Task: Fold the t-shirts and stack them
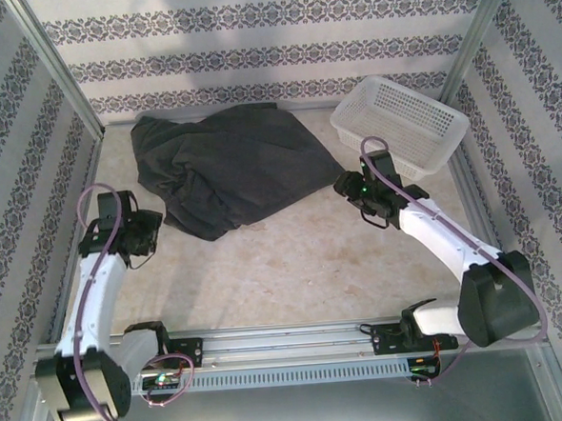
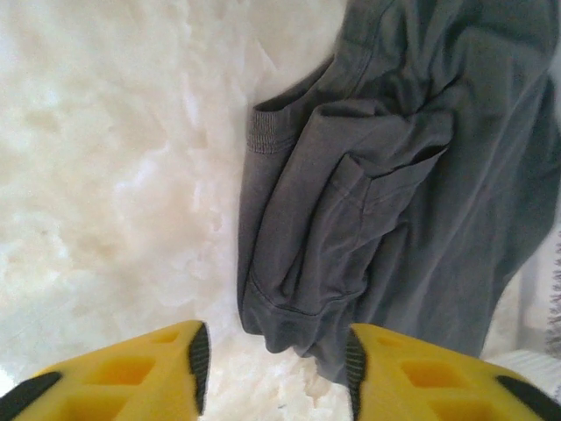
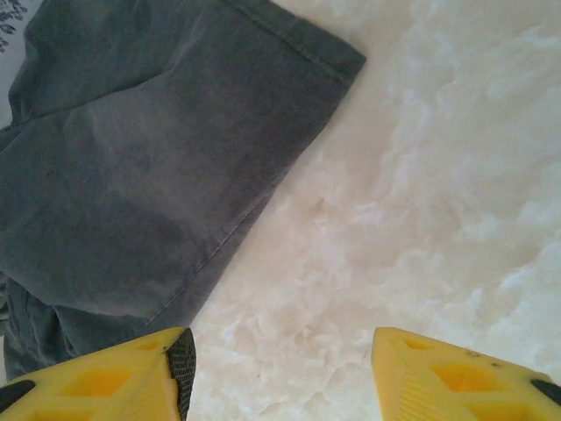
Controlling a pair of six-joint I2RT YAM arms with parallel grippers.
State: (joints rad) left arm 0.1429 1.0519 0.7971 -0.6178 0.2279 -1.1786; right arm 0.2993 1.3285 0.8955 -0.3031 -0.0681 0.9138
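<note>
Bright, even light, soft shadows, washed-out tabletop, slight blur

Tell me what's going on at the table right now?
Two arms are working on a crumpled dark charcoal-grey cloth t-shirt lying far left on the pale table. Neither holds it. The left gripper is open just over bunched folds at the shirt's edge, and the right gripper is open over the tabletop beside a straight hem. Nothing is folded yet. A white plastic lattice basket sits at the far right.
</note>
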